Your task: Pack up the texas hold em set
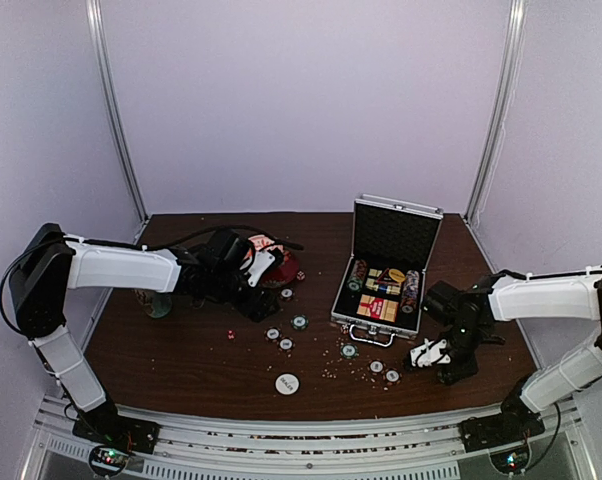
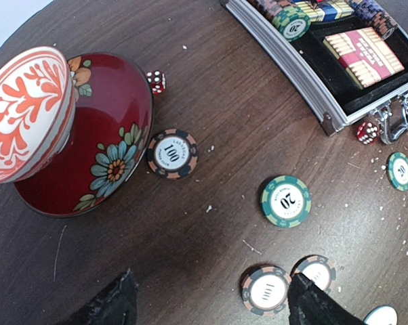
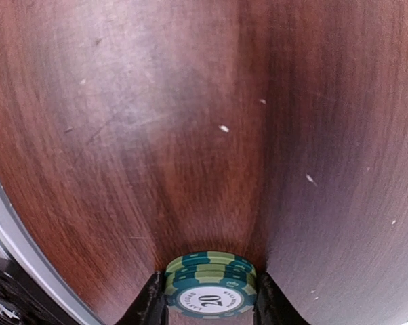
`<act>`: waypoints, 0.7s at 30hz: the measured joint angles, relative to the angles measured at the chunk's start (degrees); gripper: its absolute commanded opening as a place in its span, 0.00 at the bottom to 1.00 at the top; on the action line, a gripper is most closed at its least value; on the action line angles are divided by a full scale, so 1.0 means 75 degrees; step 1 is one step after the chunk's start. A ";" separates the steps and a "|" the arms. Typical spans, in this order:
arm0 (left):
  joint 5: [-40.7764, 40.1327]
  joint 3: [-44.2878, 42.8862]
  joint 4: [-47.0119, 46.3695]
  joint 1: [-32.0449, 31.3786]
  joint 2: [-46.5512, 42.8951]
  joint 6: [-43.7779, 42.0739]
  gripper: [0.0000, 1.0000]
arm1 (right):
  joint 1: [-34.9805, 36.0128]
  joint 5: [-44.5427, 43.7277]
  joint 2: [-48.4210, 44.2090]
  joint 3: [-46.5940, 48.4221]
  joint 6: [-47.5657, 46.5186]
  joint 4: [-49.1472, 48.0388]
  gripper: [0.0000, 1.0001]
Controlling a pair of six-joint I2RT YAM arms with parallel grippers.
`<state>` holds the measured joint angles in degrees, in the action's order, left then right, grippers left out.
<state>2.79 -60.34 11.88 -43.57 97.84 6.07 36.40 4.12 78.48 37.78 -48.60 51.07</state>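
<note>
**A:** Where do we stand with the set?

**B:** The briefcase (image 1: 396, 235) sits open on the right half of the bench (image 1: 181, 360), with its lid upright at the far side. Inside we see packed chips (image 1: 358, 273) in rows down the left and right edges. The card box (image 2: 364, 55) lies between them, so we judge part of the job done.

**A:** What is left outside?

**B:** Quite a lot. Several loose chips (image 1: 299, 322) are scattered across the middle of the bench, from the saucer down toward the near edge, and a few more lie just near of the case. The white disc (image 1: 287, 383) lies alone, nearest to us, around the middle. We count at least two dice (image 2: 156, 82): one beside the saucer and one touching the case by its handle.

**A:** And our arms?

**B:** The right pincer (image 3: 209, 296) is low over the bench, near and right of the case. It is clamped on a green chip stack (image 3: 211, 281) marked 20. We cannot tell whether the stack is off the wood. The left pincer (image 2: 214, 308) stands wide with nothing in it, over the loose chips just near of the bowl (image 2: 24, 112) and its saucer (image 2: 112, 128).

**A:** So how far along are we?

**B:** Perhaps halfway, by our reckoning. The held stack has to go into a row. After that come the other chips, the disc and the dice, and last the lid has to come down.
</note>
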 measured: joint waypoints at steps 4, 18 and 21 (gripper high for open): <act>0.0000 0.0000 -0.0006 0.0000 0.0000 0.0000 0.78 | 0.0000 -0.0009 0.0000 0.0000 0.0047 0.0006 0.28; -0.0006 0.0000 -0.0041 0.0000 0.0000 0.0000 0.78 | 0.0003 0.0909 0.0475 0.2559 0.0548 0.0629 0.25; -0.0035 0.0003 -0.0044 0.0000 0.0000 0.0003 0.78 | 0.0003 0.1113 0.0659 0.3346 0.0740 0.0592 0.25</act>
<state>2.52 -60.31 11.55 -43.57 97.84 6.09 36.42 12.47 83.42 62.87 -43.05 55.51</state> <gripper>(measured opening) 0.780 0.401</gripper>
